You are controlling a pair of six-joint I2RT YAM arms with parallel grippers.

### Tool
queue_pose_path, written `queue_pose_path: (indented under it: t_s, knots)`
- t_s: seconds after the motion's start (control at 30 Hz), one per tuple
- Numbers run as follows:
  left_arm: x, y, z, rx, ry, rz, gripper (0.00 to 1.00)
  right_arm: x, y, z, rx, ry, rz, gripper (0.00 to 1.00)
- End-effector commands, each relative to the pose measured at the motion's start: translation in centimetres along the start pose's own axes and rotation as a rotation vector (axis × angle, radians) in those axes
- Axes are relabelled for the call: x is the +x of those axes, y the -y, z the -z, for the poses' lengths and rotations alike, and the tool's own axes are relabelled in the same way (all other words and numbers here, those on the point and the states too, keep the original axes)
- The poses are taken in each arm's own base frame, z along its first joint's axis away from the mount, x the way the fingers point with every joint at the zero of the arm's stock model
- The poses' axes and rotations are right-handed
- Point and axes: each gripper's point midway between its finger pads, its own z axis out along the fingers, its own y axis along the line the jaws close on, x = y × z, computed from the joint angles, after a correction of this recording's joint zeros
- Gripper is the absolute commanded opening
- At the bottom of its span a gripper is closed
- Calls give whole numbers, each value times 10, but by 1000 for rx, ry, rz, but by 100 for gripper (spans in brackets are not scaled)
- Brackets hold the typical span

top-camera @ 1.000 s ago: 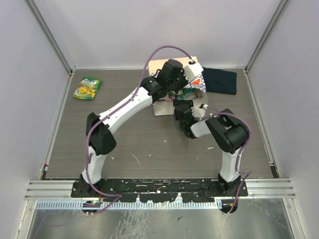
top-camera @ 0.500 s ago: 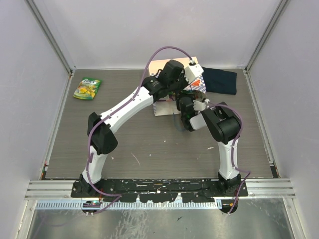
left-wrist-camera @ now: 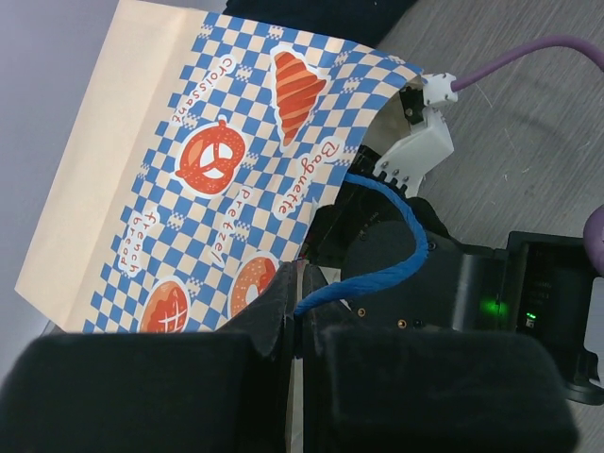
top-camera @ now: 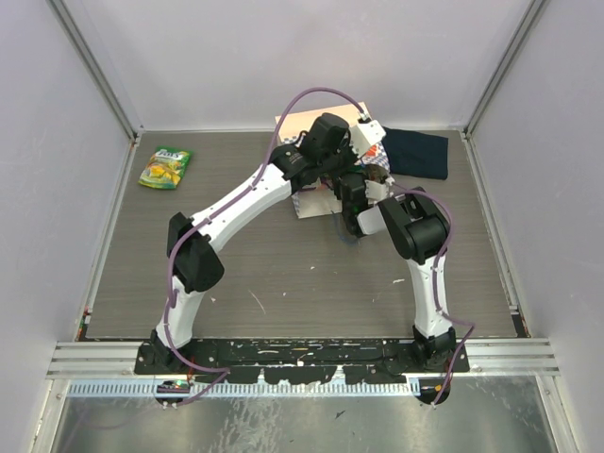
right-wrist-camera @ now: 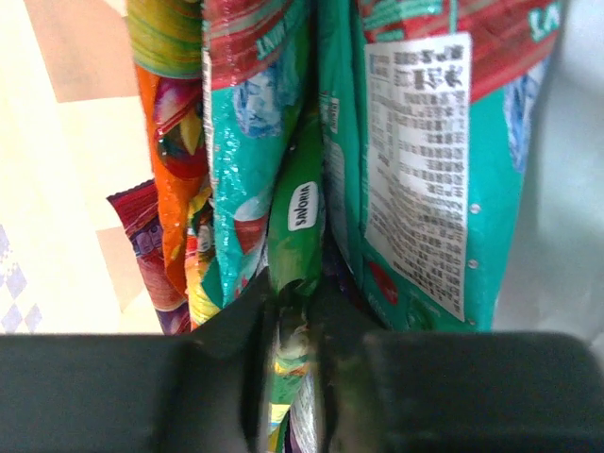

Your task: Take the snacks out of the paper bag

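Top view: tan kraft paper bag with a blue-white checkered band (top-camera: 298, 125) sits at the far middle of the grey wood-grain table (top-camera: 283, 274). A dark navy folded cloth (top-camera: 420, 151) lies just beside it on the right. One green-yellow glossy pouch (top-camera: 165, 168) lies well apart near the far left corner, already out. Both arms meet at the bag's mouth. Jaw state cannot be told from this view.

Left wrist view: left gripper (left-wrist-camera: 294, 330) has its jaws together, clamped on the bag's blue string handle. The blue string handle (left-wrist-camera: 396, 250) runs into them. The right arm's black wrist body (left-wrist-camera: 425, 293) occupies the opening.

Right wrist view: right gripper (right-wrist-camera: 294, 321) has its jaws nearly together, pinching the edge of a narrow green pouch (right-wrist-camera: 297, 212). This pouch is wedged between two teal-white pouches (right-wrist-camera: 250, 142). An orange pouch (right-wrist-camera: 175, 142) and a purple pouch (right-wrist-camera: 142, 245) stand nearer the bag's tan inner wall.

Handling (judgement): pouches are light, limp and slick-filmed, and the pack is tight, so neighbours may drag along. Grip on the sealed seam edge, not the filled belly. The paper rim is thin and tears easily, so hold the handle without pulling.
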Motion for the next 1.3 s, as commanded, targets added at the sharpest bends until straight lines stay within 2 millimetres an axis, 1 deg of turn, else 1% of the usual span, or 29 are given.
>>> queue_pose_path:
  t_s: [0.0, 0.03, 0.07, 0.17, 0.33, 0.37, 0.4, 0.47, 0.5, 0.53, 0.6, 0.63, 0.67, 0.77, 0.87, 0.9, 0.93, 0.97, 1.0, 1.03, 1.07, 1.13, 1.2, 1.27]
  knots:
    - [-28, -10, 12, -27, 72, 9, 0, 13, -12, -3, -29, -50, 14, 12]
    - [-28, -11, 11, -32, 70, 8, 0, 12, -10, -1, -23, -54, 21, 5]
    - [-26, -12, 11, -41, 64, 8, 0, 12, -9, 2, -17, -62, 28, 2]
    - [-24, -17, 9, -58, 59, 14, 0, 11, -12, 23, -11, -97, 62, 1]
    - [-16, -23, 2, -80, 53, 44, 1, 0, -14, 80, -13, -176, 96, 1]
    - [-15, -24, 1, -87, 55, 56, 6, -3, -10, 95, -16, -206, 113, 1]
    - [-14, -27, 0, -94, 58, 71, 13, -6, -20, 108, -53, -226, 123, 1]
    - [-15, -32, 0, -102, 72, 106, 24, -4, -25, 128, -78, -290, 189, 1]
    - [-17, -35, 2, -101, 82, 125, 31, -2, -24, 136, -77, -323, 241, 1]
    - [-18, -39, 4, -99, 91, 145, 44, -4, -24, 143, -68, -336, 293, 1]
    - [-20, -45, 8, -83, 109, 191, 74, -10, -20, 156, -47, -349, 370, 1]
    - [-21, -47, 12, -69, 118, 218, 88, -11, -23, 162, -64, -358, 398, 1]
    - [-22, -51, 16, -61, 125, 245, 98, -14, -25, 168, -77, -362, 427, 1]
    - [-24, -60, 32, -30, 140, 304, 99, -20, -38, 183, -110, -376, 528, 1]
    - [-20, -75, 55, -34, 140, 347, 99, -21, -53, 198, -150, -417, 650, 1]
    - [-19, -82, 65, -39, 145, 369, 99, -19, -60, 204, -165, -443, 690, 1]
    - [-17, -90, 74, -42, 153, 397, 99, -18, -58, 210, -151, -478, 733, 1]
    - [-19, -98, 91, -39, 177, 432, 99, -16, -63, 215, -163, -506, 772, 1]
    - [-15, -105, 102, -22, 192, 482, 99, -14, -64, 221, -162, -534, 815, 1]
    - [-7, -108, 109, 17, 195, 568, 99, -9, -69, 230, -175, -551, 857, 1]
    - [-3, -117, 121, 53, 209, 658, 99, -4, -71, 238, -179, -568, 911, 1]
    - [12, -131, 139, 119, 206, 831, 98, 11, -73, 257, -199, -608, 1025, 1]
    - [39, -146, 154, 112, 172, 1000, 99, 33, -77, 279, -245, -664, 1127, 1]
    - [71, -161, 166, 58, 146, 1131, 98, 59, -71, 299, -283, -758, 1223, 1]
